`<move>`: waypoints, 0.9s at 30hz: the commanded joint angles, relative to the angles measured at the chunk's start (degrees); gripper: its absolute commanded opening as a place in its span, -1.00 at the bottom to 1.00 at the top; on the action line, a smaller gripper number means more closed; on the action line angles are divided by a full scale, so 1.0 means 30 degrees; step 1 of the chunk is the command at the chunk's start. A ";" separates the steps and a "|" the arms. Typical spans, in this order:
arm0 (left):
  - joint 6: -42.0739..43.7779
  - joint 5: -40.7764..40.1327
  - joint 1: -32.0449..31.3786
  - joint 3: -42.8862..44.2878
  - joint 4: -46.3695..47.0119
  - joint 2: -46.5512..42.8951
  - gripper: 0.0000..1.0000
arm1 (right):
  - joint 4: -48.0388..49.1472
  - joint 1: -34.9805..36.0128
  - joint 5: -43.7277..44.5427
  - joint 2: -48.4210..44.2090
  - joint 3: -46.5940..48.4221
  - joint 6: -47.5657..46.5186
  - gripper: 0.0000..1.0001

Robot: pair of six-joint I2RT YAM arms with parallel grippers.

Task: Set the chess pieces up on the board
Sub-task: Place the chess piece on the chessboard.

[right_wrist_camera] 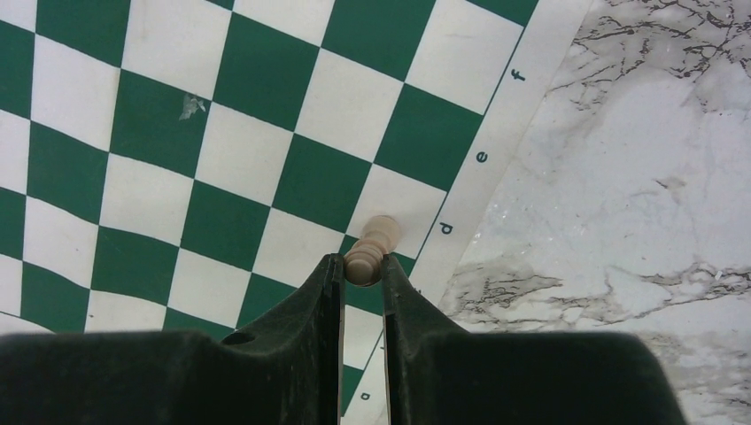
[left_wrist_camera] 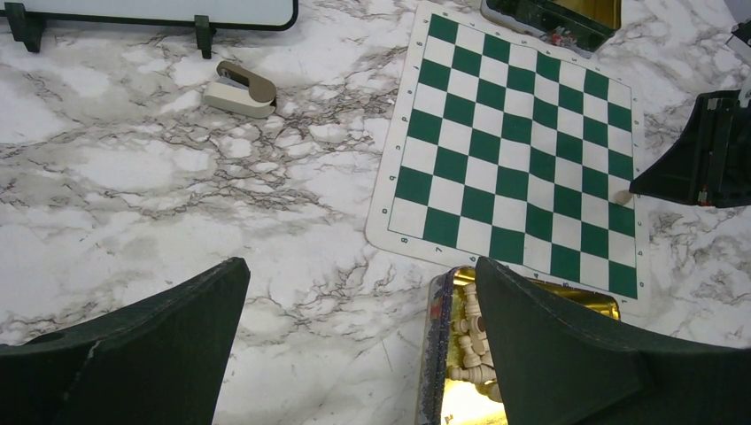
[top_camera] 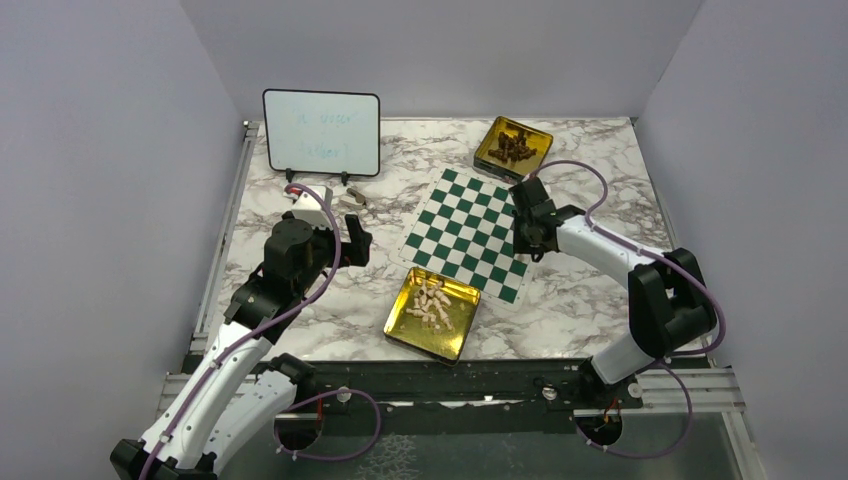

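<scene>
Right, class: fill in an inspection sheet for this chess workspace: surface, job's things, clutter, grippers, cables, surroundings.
Surface: marble-pattern table.
Job's things: board bare except one cream chess piece at its edge; more cream pieces in near gold tin; brown pieces in far tin.
Clutter: whiteboard; small beige object beside it.
Grippers: left gripper jaws wide open, empty; right gripper jaws shut on the chess piece.
Cables: purple cables along both arms.
Surroundings: plain pale walls.

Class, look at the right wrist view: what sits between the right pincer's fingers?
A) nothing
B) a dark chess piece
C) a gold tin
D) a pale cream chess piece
D: the right pincer is shut on a pale cream chess piece just above the edge squares of the board.
</scene>
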 commanded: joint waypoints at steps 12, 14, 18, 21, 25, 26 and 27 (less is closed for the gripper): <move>0.0062 -0.0206 -0.0087 0.0167 0.0411 -0.0243 0.98 | 0.1127 -0.0823 -0.0823 -0.1013 -0.0844 0.0450 -0.68; 0.0062 -0.0206 -0.0087 0.0167 0.0411 -0.0218 0.98 | 0.1169 -0.0857 -0.0792 -0.1032 -0.0887 0.0444 -0.68; 0.0062 -0.0206 -0.0087 0.0167 0.0413 -0.0213 0.98 | 0.1409 -0.0919 -0.0905 -0.1107 -0.1002 0.0420 -0.68; 0.0062 -0.0206 -0.0087 0.0167 0.0411 -0.0210 0.98 | 0.1419 -0.0954 -0.0858 -0.1017 -0.0928 0.0413 -0.68; 0.0062 -0.0199 -0.0079 0.0167 0.0426 -0.0153 0.98 | 0.1447 -0.0967 -0.0869 -0.1035 -0.0952 0.0420 -0.68; 0.0062 -0.0205 -0.0086 0.0193 0.0438 -0.0152 0.98 | 0.1479 -0.0976 -0.0903 -0.1090 -0.0971 0.0420 -0.69; 0.0062 -0.0206 -0.0087 0.0196 0.0436 -0.0145 0.98 | 0.1505 -0.0962 -0.0893 -0.1184 -0.0988 0.0421 -0.69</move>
